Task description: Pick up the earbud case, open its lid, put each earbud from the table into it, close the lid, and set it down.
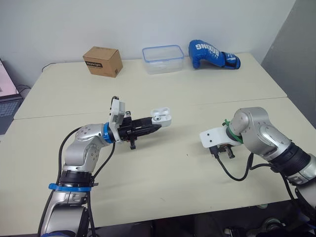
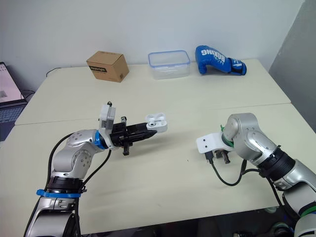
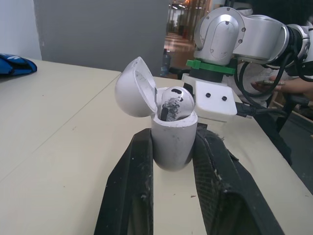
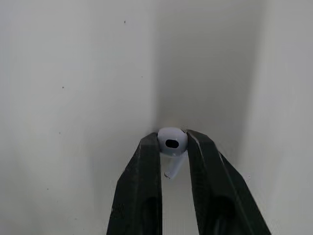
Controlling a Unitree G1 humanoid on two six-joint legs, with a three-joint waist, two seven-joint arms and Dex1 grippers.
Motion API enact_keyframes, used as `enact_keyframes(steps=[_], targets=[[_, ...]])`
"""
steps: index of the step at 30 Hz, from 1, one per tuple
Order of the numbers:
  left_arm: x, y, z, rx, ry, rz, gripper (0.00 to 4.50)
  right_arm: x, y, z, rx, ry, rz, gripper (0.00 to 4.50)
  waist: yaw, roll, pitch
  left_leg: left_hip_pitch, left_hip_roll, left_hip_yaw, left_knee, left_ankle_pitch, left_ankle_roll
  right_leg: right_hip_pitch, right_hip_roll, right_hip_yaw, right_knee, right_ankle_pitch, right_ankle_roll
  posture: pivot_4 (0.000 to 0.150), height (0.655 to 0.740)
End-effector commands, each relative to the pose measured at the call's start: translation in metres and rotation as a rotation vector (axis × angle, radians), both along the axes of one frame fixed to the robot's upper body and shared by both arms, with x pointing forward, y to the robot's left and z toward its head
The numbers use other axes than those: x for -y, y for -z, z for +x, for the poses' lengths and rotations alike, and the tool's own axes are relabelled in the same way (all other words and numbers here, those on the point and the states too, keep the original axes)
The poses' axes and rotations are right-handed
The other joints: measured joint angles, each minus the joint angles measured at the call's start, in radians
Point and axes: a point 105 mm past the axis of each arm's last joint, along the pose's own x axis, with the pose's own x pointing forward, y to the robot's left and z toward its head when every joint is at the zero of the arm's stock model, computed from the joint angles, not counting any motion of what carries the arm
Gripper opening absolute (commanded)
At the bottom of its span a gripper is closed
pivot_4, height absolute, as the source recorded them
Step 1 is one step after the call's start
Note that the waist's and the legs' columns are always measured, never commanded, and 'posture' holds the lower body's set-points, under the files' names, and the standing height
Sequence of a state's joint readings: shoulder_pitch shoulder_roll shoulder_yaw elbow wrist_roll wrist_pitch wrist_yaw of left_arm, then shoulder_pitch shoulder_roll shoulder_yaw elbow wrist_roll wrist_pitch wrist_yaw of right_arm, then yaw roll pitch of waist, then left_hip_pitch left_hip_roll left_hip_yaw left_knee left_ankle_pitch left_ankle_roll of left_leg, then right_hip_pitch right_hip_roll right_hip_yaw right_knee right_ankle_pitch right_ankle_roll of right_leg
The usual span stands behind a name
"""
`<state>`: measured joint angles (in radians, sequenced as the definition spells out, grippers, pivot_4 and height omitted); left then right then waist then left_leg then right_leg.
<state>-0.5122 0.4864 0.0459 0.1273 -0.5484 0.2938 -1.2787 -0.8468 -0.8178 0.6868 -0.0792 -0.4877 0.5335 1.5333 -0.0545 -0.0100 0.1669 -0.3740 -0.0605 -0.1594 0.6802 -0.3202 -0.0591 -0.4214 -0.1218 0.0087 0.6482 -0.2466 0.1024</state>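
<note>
Cream desk (image 1: 163,98) under a white wall, with a cardboard box (image 1: 102,61), a clear plastic container (image 1: 163,59) and a blue boxing glove (image 1: 213,54) along its far edge. The left arm is bent at the elbow, forearm roughly level and reaching right above the desk's middle. Its left claw (image 1: 153,127) is clamped on the white earbud case (image 3: 173,142), held off the surface with the lid (image 3: 134,88) tipped open and one earbud (image 3: 173,103) seated inside. The right arm curls inward at the near right, wrist turned down, with the right claw (image 4: 172,139) low over the desk and pinched on the other earbud (image 4: 171,146).
</note>
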Motion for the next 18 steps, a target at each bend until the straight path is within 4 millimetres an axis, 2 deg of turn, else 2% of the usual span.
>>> enact_keyframes(steps=[1, 8, 12, 18], targets=[[0.001, -0.010, -0.001, 0.050, 0.011, -0.006, 0.76, -0.002, -0.004, -0.002, -0.009, -0.013, 0.003, 0.38, 0.000, 0.000, 0.000, 0.000, 0.000, 0.000, 0.000, 0.000, 0.000, 0.000, 0.000, 0.000, 0.000, 0.000, 0.000, 0.150, 0.7307], [0.001, -0.009, -0.001, 0.052, 0.003, -0.014, 0.76, -0.003, -0.008, 0.000, 0.015, -0.005, 0.030, 0.38, 0.000, 0.000, 0.000, 0.000, 0.000, 0.000, 0.000, 0.000, 0.000, 0.000, 0.000, 0.000, 0.000, 0.000, 0.000, 0.150, 0.7307], [0.000, -0.009, 0.002, 0.056, -0.015, -0.029, 0.76, -0.012, -0.035, 0.008, 0.103, 0.103, 0.242, 0.38, 0.000, 0.000, 0.000, 0.000, 0.000, 0.000, 0.000, 0.000, 0.000, 0.000, 0.000, 0.000, 0.000, 0.000, 0.000, 0.150, 0.7307], [-0.003, -0.005, 0.007, 0.052, -0.024, -0.033, 0.76, -0.021, -0.048, 0.011, 0.178, 0.311, 0.586, 0.38, 0.007, 0.000, 0.000, -0.001, 0.000, -0.001, 0.000, 0.000, 0.000, 0.000, 0.000, 0.000, -0.001, 0.000, 0.000, 0.150, 0.7307]])
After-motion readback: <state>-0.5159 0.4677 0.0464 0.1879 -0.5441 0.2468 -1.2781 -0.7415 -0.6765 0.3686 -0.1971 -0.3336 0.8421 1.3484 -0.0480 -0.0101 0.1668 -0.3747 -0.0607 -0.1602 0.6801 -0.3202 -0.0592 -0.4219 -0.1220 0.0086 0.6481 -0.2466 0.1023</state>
